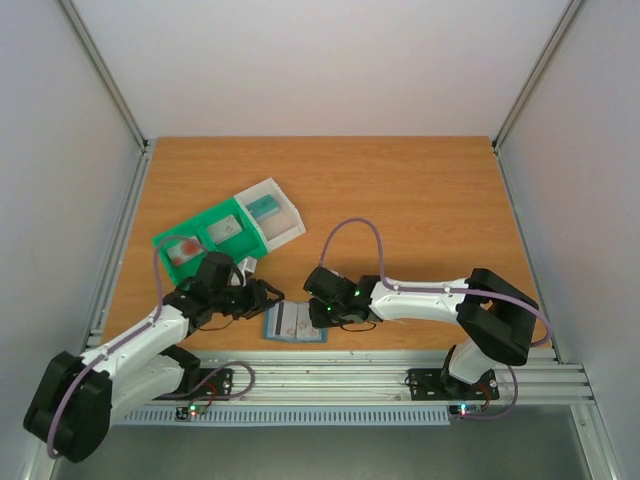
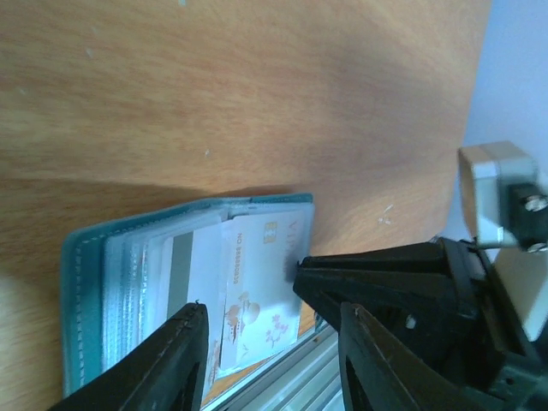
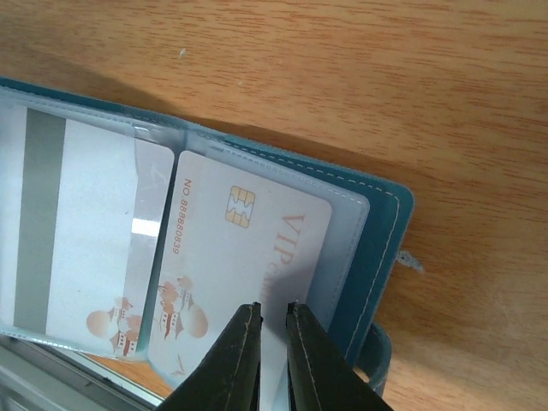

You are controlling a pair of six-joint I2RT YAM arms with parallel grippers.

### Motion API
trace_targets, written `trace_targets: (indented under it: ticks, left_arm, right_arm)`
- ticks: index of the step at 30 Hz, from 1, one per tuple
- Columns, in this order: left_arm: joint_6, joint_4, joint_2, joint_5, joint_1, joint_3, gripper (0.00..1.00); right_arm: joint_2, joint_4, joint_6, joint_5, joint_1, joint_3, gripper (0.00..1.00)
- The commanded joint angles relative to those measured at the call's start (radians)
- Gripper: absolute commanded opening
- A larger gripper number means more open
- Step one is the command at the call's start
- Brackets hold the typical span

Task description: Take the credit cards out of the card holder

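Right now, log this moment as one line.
card holder: open flat, two credit cards showing in pockets | left claw: open above it | right claw: nearly closed at VIP card, grip unclear

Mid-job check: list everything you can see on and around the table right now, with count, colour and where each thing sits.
slate-blue bifold card holder: one, blue, lying open at the table's near edge, between the two grippers.
whitish credit cards with pink marks: two visible, both in the holder's clear sleeves, one chip side up and one showing a grey stripe.
green-and-clear plastic compartment tray: one, left of centre, behind the holder; its small contents are too small to name.
wooden table: one, orange-brown.
purple cables: one along each arm.
left gripper: black, open, at the holder's left side.
right gripper: black, jaws nearly closed, tips at the holder's right side.
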Motion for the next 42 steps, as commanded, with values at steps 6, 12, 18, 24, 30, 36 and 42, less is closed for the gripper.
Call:
trace_targets:
  ticks: [6,12,18,24,30,36,42]
  left_arm:
    - [-0.048,0.297,0.201,0.012,-0.100,-0.031,0.42]
    - [-0.053,0.410,0.321,-0.001,-0.120,-0.047,0.41]
    - [-0.072,0.524,0.434,-0.006,-0.143,-0.070,0.38]
    - [-0.079,0.563,0.496,-0.020,-0.181,-0.067,0.35]
    - [-0.096,0.595,0.511,-0.024,-0.186,-0.077,0.21]
    - [-0.099,0.608,0.517,-0.014,-0.186,-0.075,0.03]
    - [-0.101,0.605,0.501,-0.016,-0.186,-0.075,0.00]
  right_arm:
    - [0.009,0.024,0.013,0.031,0.004,-0.034,0.10]
    - [0.010,0.048,0.029,0.031,0.004,-0.065,0.10]
    - [0.016,0.059,0.032,0.031,0.003,-0.078,0.08]
    - [0.024,0.068,0.036,0.031,0.004,-0.087,0.07]
    - [0.020,0.065,0.035,0.031,0.004,-0.090,0.07]
    - [0.024,0.067,0.035,0.031,0.004,-0.092,0.07]
    - [0.015,0.057,0.032,0.031,0.003,-0.092,0.07]
